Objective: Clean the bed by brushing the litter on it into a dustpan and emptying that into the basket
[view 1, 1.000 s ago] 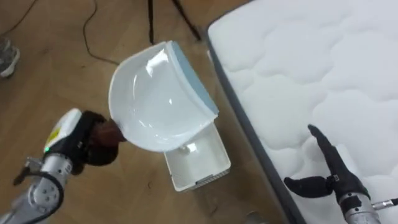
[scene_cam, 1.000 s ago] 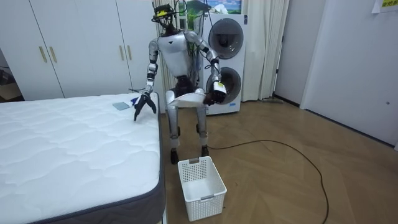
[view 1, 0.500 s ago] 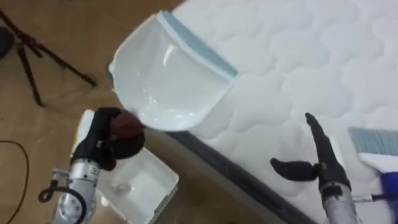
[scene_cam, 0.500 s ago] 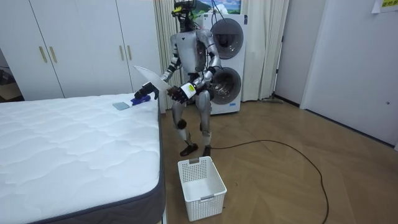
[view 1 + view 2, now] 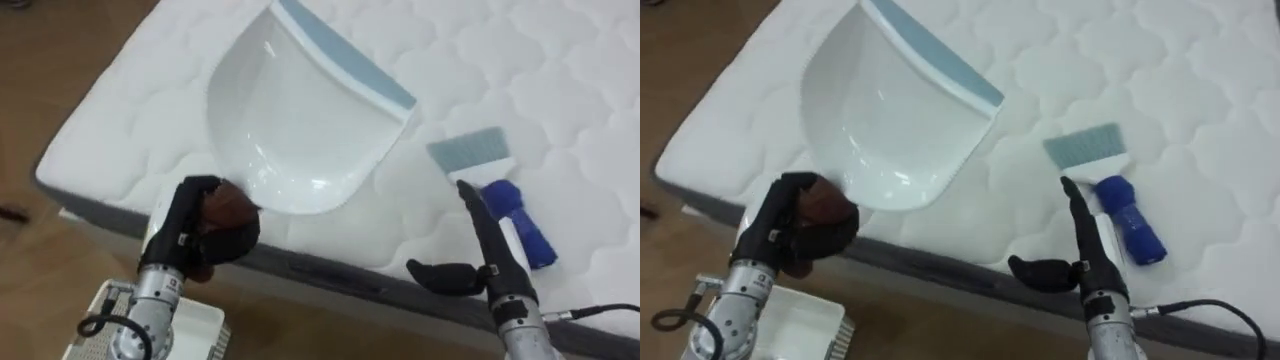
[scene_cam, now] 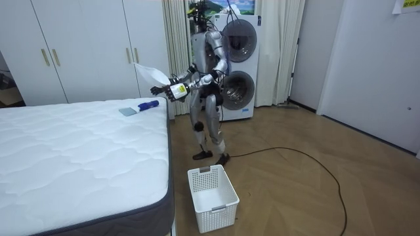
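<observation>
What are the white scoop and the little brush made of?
The dustpan looks like glossy white plastic: light glints off its smooth bowl. The brush seems to have a blue plastic handle and fine grey-blue bristles, probably synthetic.

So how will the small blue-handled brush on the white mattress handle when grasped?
The small blue-handled brush looks like rigid plastic, so probably stiff and light. Its rounded handle could roll or slip under the open right hand on the soft-looking quilted white mattress. The grey bristles would likely flex if pressed. The left hand grips the white dustpan.
</observation>
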